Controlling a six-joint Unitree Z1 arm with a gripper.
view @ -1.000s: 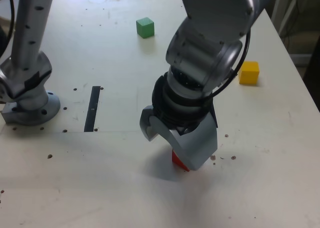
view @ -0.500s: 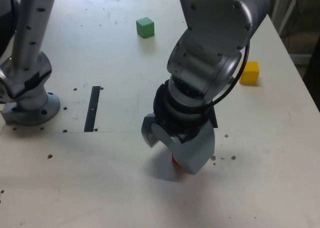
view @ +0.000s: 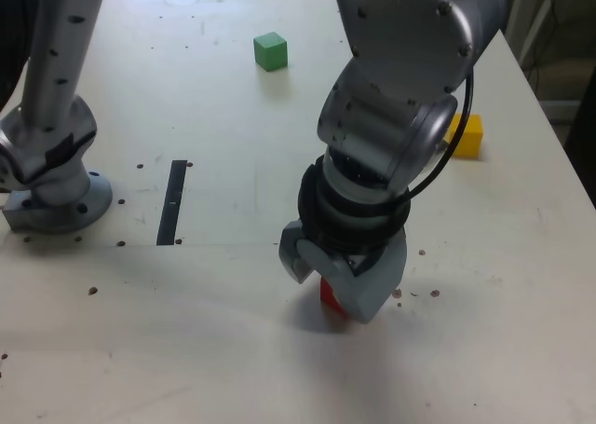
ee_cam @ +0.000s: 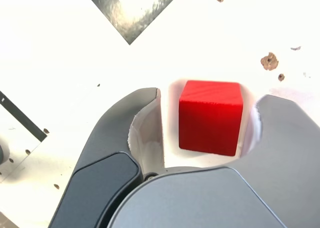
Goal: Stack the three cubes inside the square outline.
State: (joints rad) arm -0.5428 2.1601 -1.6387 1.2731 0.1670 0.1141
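In the exterior view, green cube (view: 270, 51) lies at yellow cube's (view: 469, 137) ten o'clock, red cube (view: 333, 299) at seven; dark square outline (ee_cam: 125, 27) partly visible.

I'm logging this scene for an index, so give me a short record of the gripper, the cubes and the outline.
gripper: jaws apart, either side of the red cube
red cube: on the table, between the jaws, not clamped
green cube: on the table, apart
yellow cube: partly behind the arm
square outline: partly in the wrist view, no cube seen inside
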